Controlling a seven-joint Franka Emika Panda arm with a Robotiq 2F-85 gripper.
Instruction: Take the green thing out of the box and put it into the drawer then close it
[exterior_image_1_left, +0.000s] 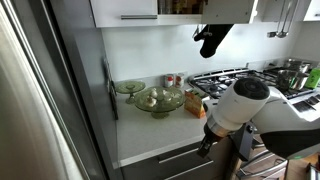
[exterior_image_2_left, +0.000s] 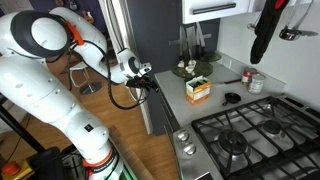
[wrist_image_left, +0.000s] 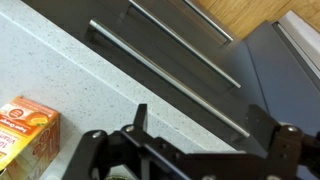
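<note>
Gripper (wrist_image_left: 198, 120) is spread wide with nothing between the 2 black fingers (wrist_image_left: 140, 118). In both exterior views it hangs off the front edge of the pale grey speckled worktop (wrist_image_left: 90, 80), below and in front of the small yellow-orange cardboard box (exterior_image_1_left: 195, 104) and clear of it, not touching. The box stands upright on the worktop near its front edge. In the wrist view it sits at the lower left corner (wrist_image_left: 25, 128), off to the side of the fingers. I cannot make out the tiny green thing in any view: the box top is too small to read, so I cannot tell whether it is inside. The flat grey drawer (wrist_image_left: 170, 60) with its slim bar handle (wrist_image_left: 165, 76) lies just under the worktop edge, in front of and below the box, and its front looks flush, i.e. closed. The pale green glass bowls (exterior_image_1_left: 158, 98) sit behind the box toward the wall. The stainless gas stove (exterior_image_2_left: 250, 135) is right beside the box. A black oven mitt (exterior_image_2_left: 262, 35) hangs above and behind the box.
</note>
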